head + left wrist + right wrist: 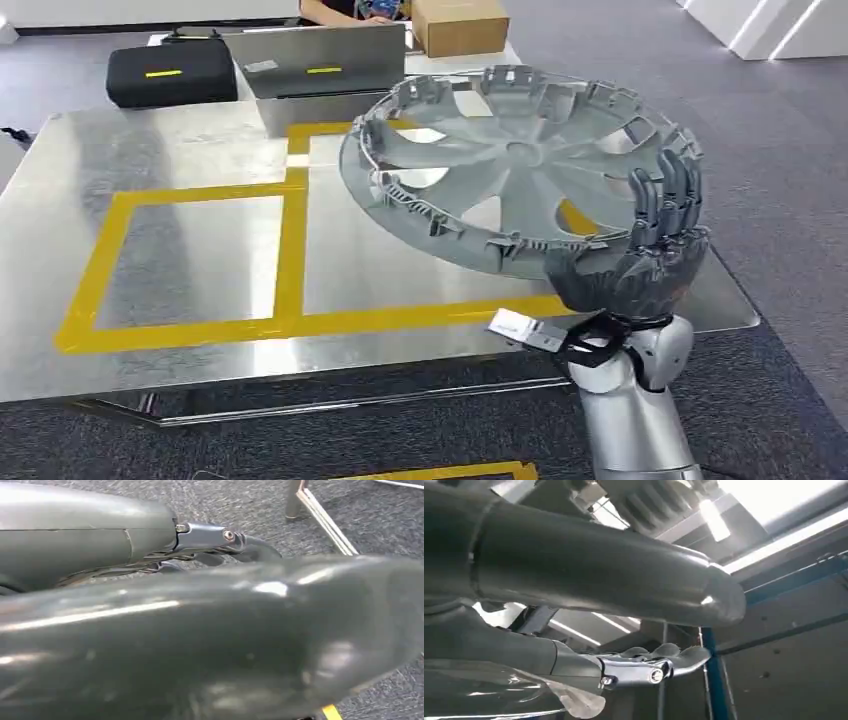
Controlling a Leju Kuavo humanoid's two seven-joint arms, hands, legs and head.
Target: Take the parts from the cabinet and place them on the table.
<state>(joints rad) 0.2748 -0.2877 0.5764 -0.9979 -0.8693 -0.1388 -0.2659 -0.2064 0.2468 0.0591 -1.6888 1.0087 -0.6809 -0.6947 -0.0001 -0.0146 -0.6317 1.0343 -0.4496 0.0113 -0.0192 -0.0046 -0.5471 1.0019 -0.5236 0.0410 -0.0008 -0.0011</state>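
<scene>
The metal surface (180, 150) was the largest thing there, one of it, marked with yellow tape (290, 250) that framed two rectangles, one on the left and one on the right. Over the right-hand rectangle hung one grey wheel cover (510, 160), tilted, with its near right edge lower and its far edge raised, and from the head view I could not tell whether any part of it touched the metal. The right hand (640, 255) held it at that near right rim, the palm underneath and the fingers (665, 195) curled up over the edge, so the whole disc hung off one small patch of rim. That was the main risk as I judged it: a wide, light, slippery part held off-centre could pivot or slip out of the grip, and if let go while tilted it could slide toward the near right edge of the surface and drop to the carpet. It could also land across the tape instead of inside the frame. At the far side stood one grey case (320, 65), one black bag (170, 75) to its left and one cardboard box (460, 25) to its right, all well apart from the wheel cover. A person sat beyond them. The left hand (210, 645) was a close blur in its wrist view, and I cannot tell how its fingers lay.
</scene>
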